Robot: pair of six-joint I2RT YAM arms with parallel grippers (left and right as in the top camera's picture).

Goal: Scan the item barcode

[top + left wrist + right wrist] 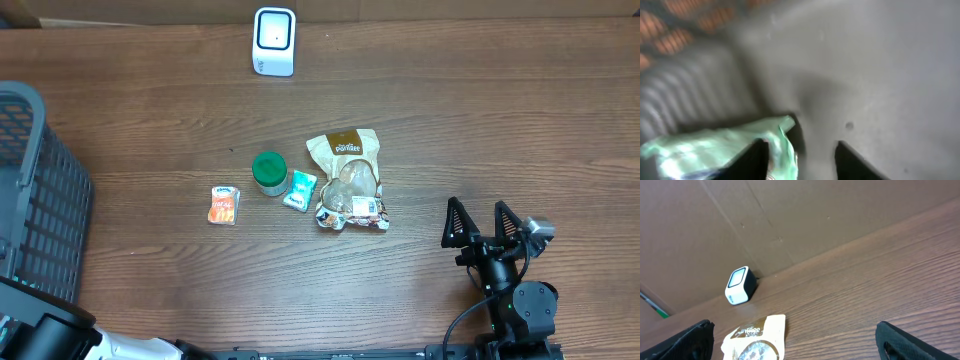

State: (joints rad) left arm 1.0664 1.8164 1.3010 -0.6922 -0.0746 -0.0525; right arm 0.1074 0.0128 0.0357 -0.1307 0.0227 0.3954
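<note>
The white barcode scanner (274,41) stands at the back of the table; the right wrist view shows the scanner (740,285) by the cardboard wall. Mid-table lie a tan pouch (348,180), a green-lidded jar (268,172), a small teal packet (299,189) and an orange packet (224,205). My right gripper (478,210) stands open, empty, right of the pouch (757,340). In the blurred left wrist view, my left gripper (800,150) has its jaws apart over a grey floor. A green packet (715,150) lies against the left finger (757,160), not clamped.
A dark grey mesh basket (40,200) fills the left edge of the table. Its ribbed wall (690,90) shows behind the green packet. My left arm's body (45,335) shows at the bottom left corner, beside the basket.
</note>
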